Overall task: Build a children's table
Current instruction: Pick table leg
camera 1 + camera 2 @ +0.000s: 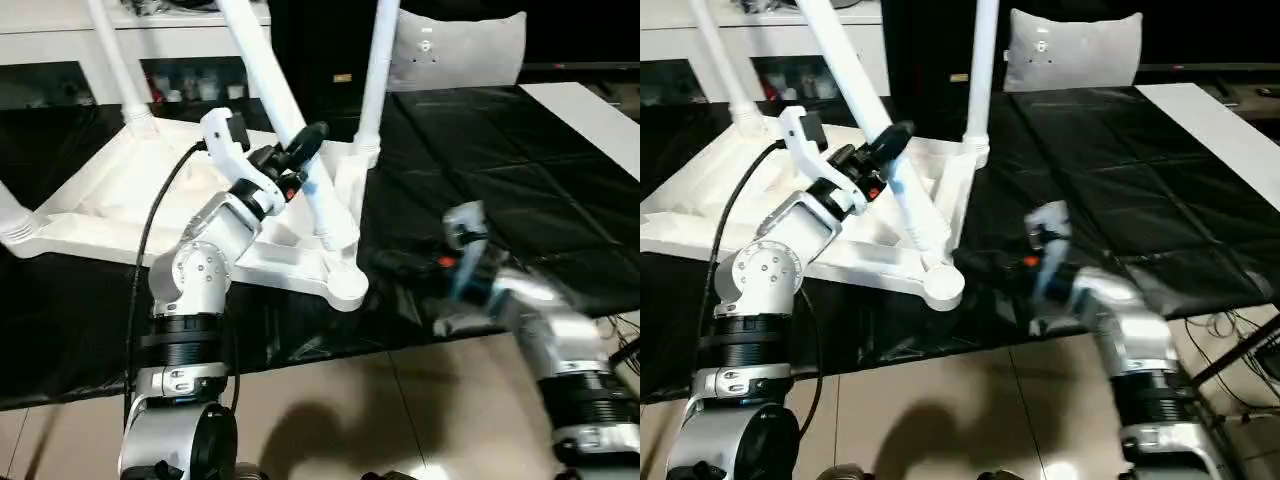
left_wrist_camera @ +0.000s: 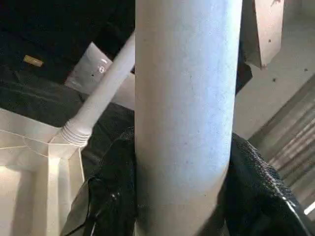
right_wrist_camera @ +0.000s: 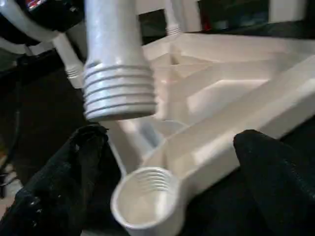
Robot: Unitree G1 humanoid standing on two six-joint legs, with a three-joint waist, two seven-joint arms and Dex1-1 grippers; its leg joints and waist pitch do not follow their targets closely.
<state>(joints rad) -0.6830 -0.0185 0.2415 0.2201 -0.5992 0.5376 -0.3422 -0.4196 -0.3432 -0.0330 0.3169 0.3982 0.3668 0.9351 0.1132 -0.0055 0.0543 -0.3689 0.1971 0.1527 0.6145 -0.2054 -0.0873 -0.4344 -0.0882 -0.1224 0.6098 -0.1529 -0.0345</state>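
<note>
Left jaws (image 1: pixel 312 140) clamp leg (image 1: pixel 262 60) above empty corner socket (image 3: pixel 142 201).

The left gripper (image 1: pixel 890 140) grips a tilted white leg (image 1: pixel 865 105) above the upturned tabletop (image 1: pixel 700 200), near its empty corner socket (image 1: pixel 940 285); the blurred right gripper (image 1: pixel 1040 240) seems open.

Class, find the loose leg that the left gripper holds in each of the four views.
Left eye view: loose leg slants down from top centre.
Right eye view: slants down from upper left.
Left wrist view: between the black fingers.
Right wrist view: threaded end over the empty socket.
Shared landmark: table top.
</note>
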